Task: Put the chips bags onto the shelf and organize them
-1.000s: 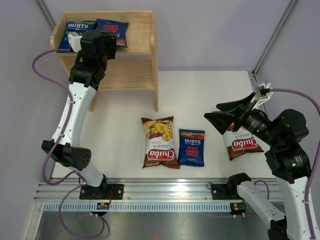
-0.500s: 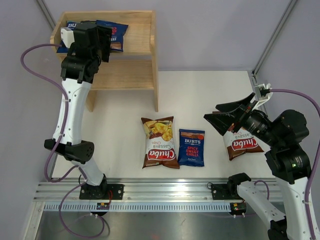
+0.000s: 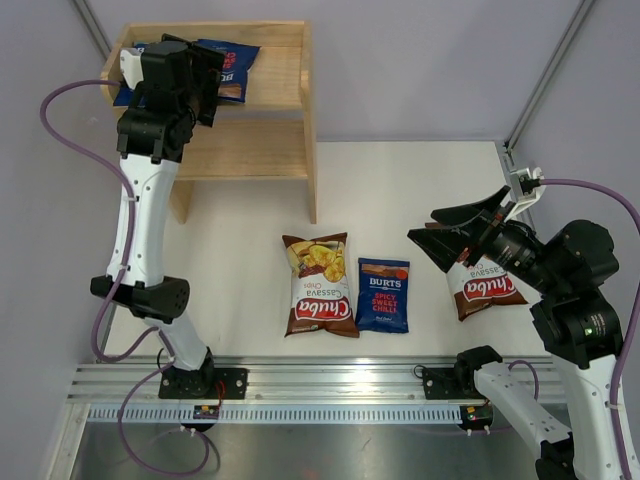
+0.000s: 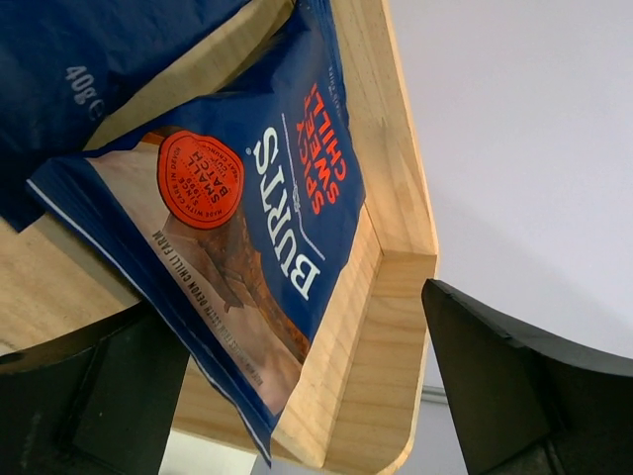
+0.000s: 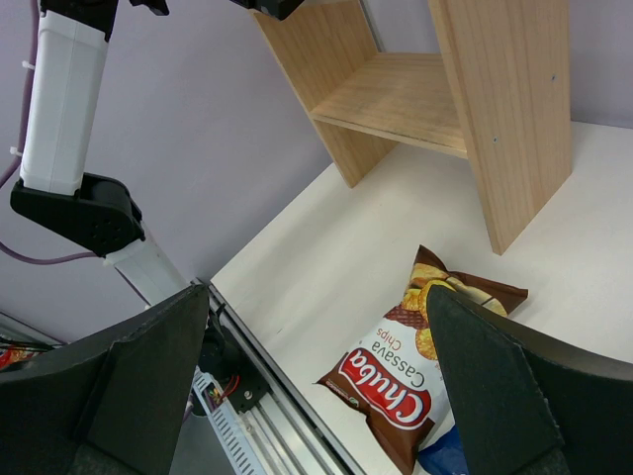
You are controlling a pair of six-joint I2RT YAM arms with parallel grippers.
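We judge the job a little under half done: two of the five bags lie on the upper tier of the shelf (image 3: pixel 275 80) at the far left, and three remain on the surface (image 3: pixel 400 180). Up top, a red-lettered Burts bag (image 4: pixel 267 198) lies flat, face up and skewed instead of square to the tier, with one edge close against the raised wooden rim. Just to its left is a second dark blue bag (image 4: pixel 59 89), mostly hidden by the arm from above. The two overlap at one corner. No bag shows on the lower tier. The left tool (image 4: pixel 292 302) hovers over the red-lettered bag with its jaws wide apart, gripping nothing. Left to move are a Chuba bag (image 3: pixel 318 285) near the middle, another red-lettered Burts (image 3: pixel 384 295) just to its right, and a second Chuba bag (image 3: pixel 487 287) farther right, partly under the right arm. All three lie flat, glossy and slightly puffed, with their labels up. The right tool (image 3: pixel 425 225) hangs above that side with its jaws spread and empty. In our judgement the top pair also needs squaring up.
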